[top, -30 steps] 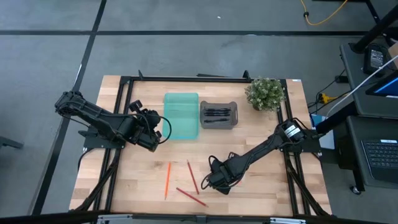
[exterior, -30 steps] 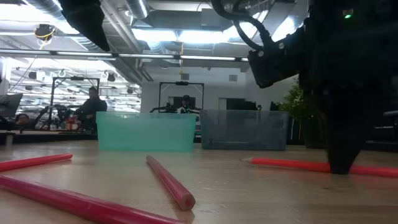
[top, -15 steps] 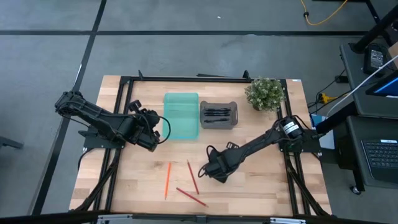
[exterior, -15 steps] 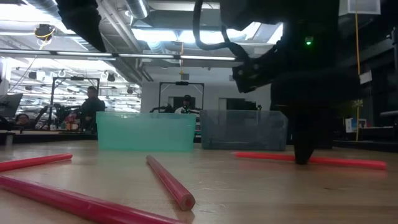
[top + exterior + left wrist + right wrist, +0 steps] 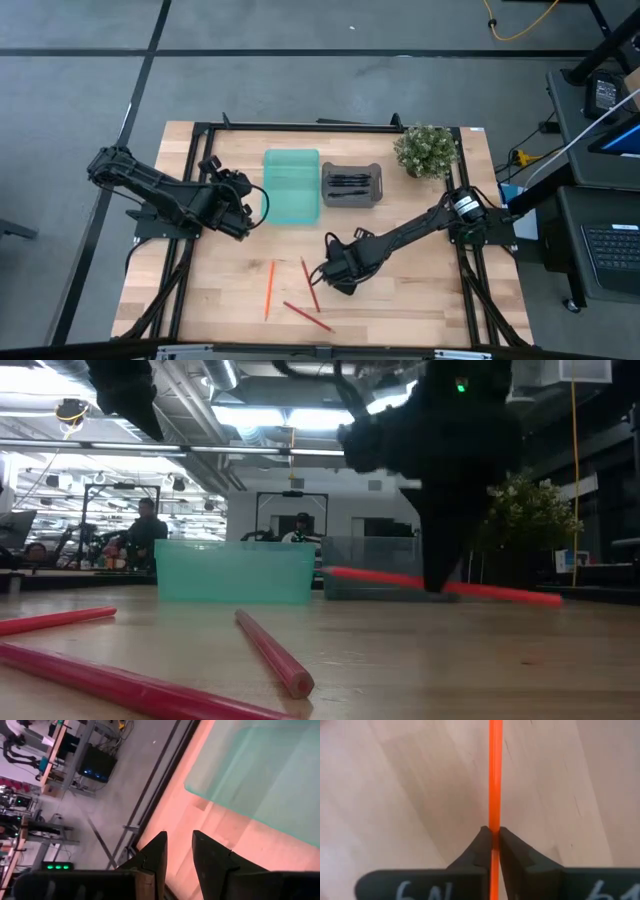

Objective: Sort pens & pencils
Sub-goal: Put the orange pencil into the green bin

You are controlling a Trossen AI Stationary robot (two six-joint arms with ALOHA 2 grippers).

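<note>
My right gripper (image 5: 335, 273) hangs over the table's middle, shut on an orange-red pencil (image 5: 510, 594). Three more pencils lie flat on the wood near the front: an orange one (image 5: 269, 288), a red one (image 5: 310, 284) and another red one (image 5: 306, 316). Black pens (image 5: 350, 183) lie in the grey bin (image 5: 352, 197). The teal bin (image 5: 291, 186) stands to its left. My left gripper (image 5: 178, 851) waits open, with nothing between its fingers, just left of the teal bin. My right gripper pinches the pencil's shaft (image 5: 494, 820) between its two fingers, about midway along its length. The fingers come from above, pointing down, across the pencil. The pencil is lifted clear of the table and lies nearly level, one end a little lower (image 5: 545, 599).
A potted plant (image 5: 427, 150) stands at the far right corner. A black metal frame (image 5: 300, 127) runs along the table's edges. Bare wood lies between the bins and the loose pencils.
My right gripper has risen and gone toward the table's left and far side, staying shut. The pencil it holds has come up off the table and has travelled with it toward the bins.
</note>
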